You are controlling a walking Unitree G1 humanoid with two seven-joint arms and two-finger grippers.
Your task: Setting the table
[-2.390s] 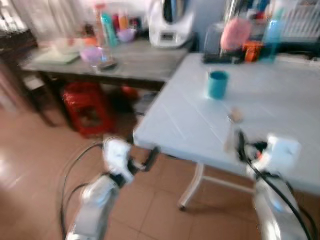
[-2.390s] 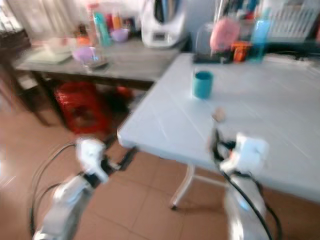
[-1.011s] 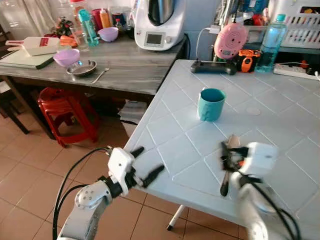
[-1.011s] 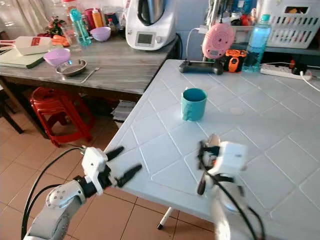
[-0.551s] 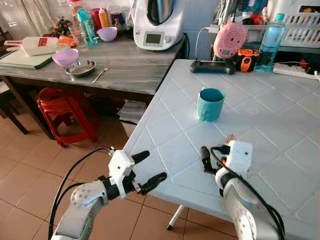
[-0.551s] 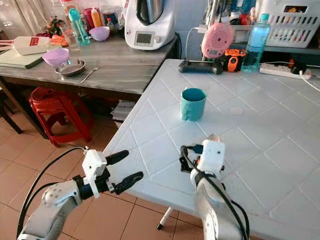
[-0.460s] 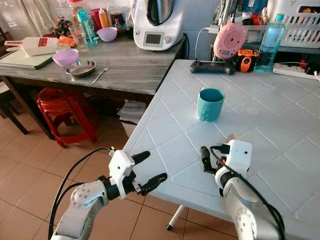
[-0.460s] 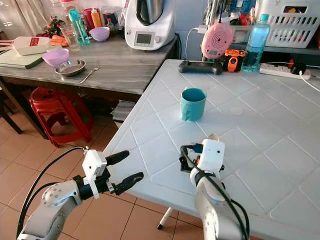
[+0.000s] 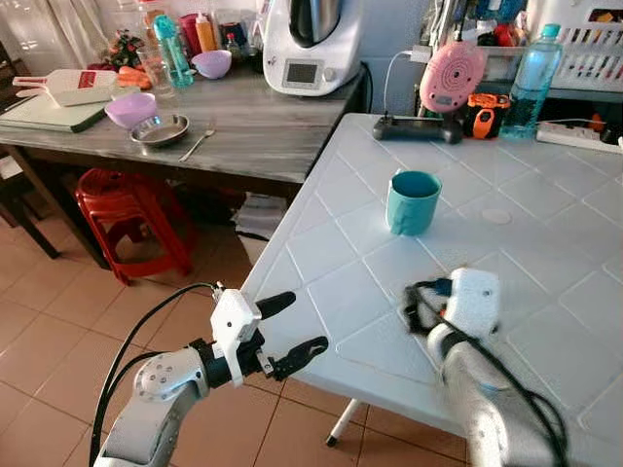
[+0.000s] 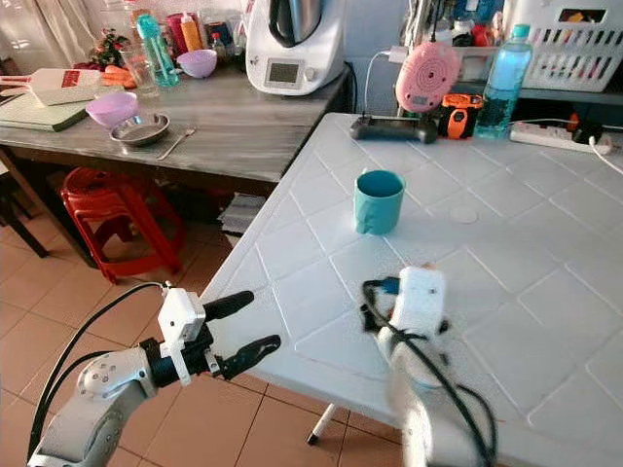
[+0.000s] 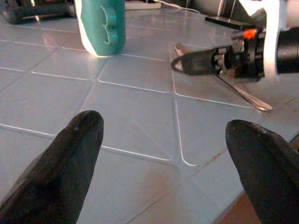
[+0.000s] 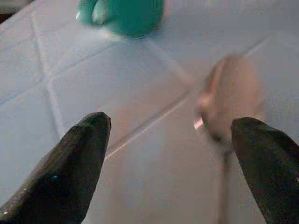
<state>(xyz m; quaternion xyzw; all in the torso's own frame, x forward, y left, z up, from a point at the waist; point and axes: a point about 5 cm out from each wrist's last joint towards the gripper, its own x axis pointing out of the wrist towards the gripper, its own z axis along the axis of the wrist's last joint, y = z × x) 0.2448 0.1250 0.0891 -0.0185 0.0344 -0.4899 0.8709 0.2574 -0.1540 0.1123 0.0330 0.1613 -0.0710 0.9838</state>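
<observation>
A teal mug [image 9: 413, 201] stands on the white tiled table [image 9: 331, 243]. A metal spoon [image 11: 219, 79] lies flat on the table nearer the front edge; its bowl [image 12: 231, 93] looks blurred in the right wrist view. My right gripper [image 9: 417, 311] hovers low over the spoon, open, with its fingers [image 12: 84, 154] spread wide and nothing between them. In the head views the white wrist housing hides the spoon. My left gripper [image 9: 307, 321] is open at the table's near-left edge, pointing across the tabletop toward the mug [image 11: 100, 25].
A wooden side table [image 9: 243, 136] at the left carries bowls, bottles and a white kitchen machine [image 9: 311, 44]. A red stool [image 9: 127, 209] stands under it. A black controller [image 9: 419, 126], a pink device, a water bottle [image 9: 531, 68] and a basket line the table's far end.
A second ago the spoon lay on the table with my right gripper open higher above it. Now it still lies flat and the gripper is open lower over it. The left arm has also moved and turned.
</observation>
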